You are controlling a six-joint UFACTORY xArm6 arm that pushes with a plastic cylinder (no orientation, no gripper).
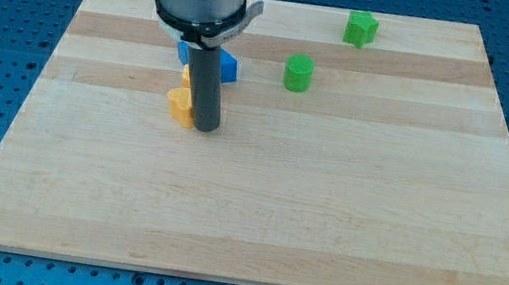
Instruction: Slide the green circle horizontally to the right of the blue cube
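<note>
Camera view: my tip (205,127) beside the orange block (180,105), no pincer fitted; approach step, green circle (298,72) near blue cube (226,68); next, a push from its left

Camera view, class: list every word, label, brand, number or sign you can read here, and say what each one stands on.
None: no readable text on the wooden board, the green circle, the blue cube, the green star-like block, the yellow blocks, or the rod ending in my tip.
</note>
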